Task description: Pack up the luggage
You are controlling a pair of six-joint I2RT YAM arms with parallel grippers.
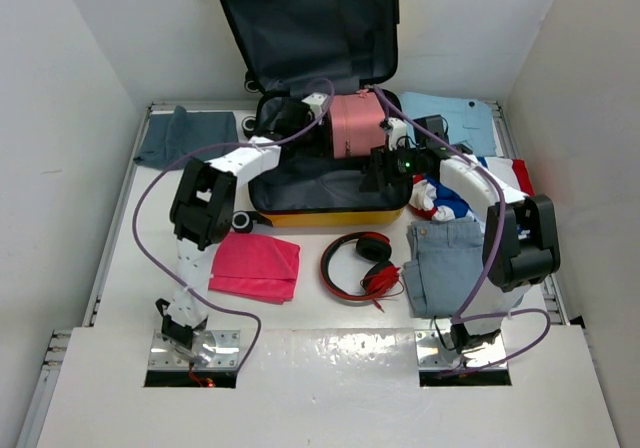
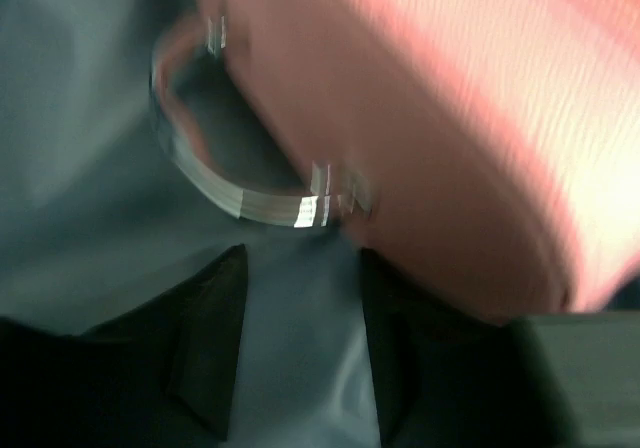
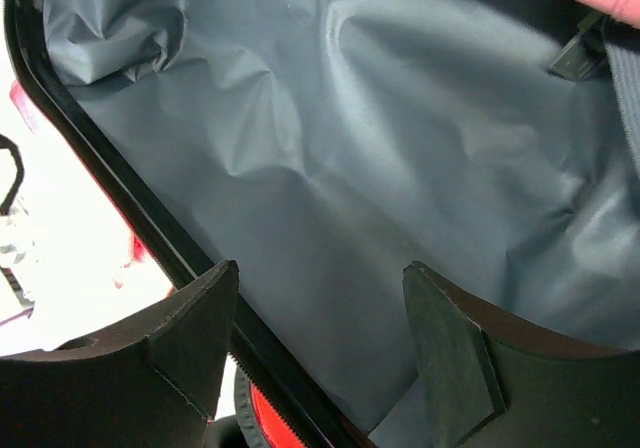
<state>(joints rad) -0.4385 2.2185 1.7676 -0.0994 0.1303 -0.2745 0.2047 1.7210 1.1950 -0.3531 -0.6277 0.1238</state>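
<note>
Both tools hang released, empty: left tool (image 2: 303, 268) just short of the pink case's (image 2: 430, 118) clear handle (image 2: 240, 198), right tool (image 3: 318, 278) over grey lining (image 3: 350, 118). Open luggage (image 1: 330, 216) lies midway along the table's (image 1: 130, 268) far edge.

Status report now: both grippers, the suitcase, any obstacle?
Left gripper open, beside pink boxy case. Right gripper open, empty. Yellow hard-shell suitcase open, case inside. No obstruction seen.

Bright even light, blurred left wrist view.
</note>
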